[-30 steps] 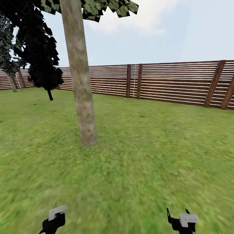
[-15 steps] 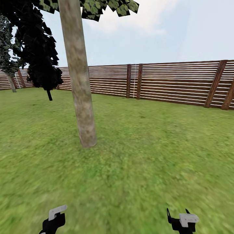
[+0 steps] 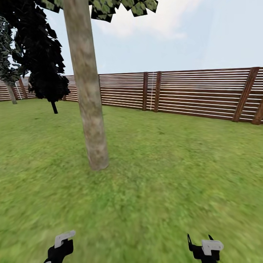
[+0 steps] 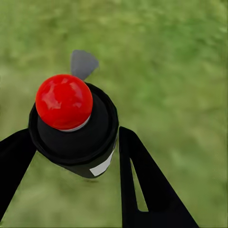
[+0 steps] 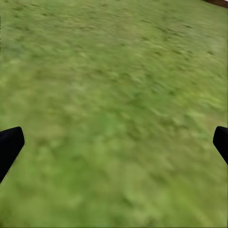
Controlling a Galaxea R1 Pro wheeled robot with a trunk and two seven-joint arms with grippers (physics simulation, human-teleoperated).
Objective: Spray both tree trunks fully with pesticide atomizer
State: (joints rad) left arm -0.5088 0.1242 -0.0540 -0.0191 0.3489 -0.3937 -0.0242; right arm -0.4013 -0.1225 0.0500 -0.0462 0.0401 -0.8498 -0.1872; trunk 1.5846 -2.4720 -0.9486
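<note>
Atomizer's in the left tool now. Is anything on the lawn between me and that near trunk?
Nothing visible does. The left tool holds the pesticide atomizer, and only open grass lies between the robot and the tree trunk. The fence and dark conifer stand well behind it.

Tree trunk (image 3: 87, 95) ahead-left on grass (image 3: 164, 175); fence (image 3: 190, 93) behind.

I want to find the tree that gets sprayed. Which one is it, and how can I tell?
Find the brown slat fence across the back of the lawn. In front of it, left of middle, one thick trunk rises from the grass. It is pale, grey-brown and bare, unlike the dark, thin-stemmed conifer behind it to the left.
</note>
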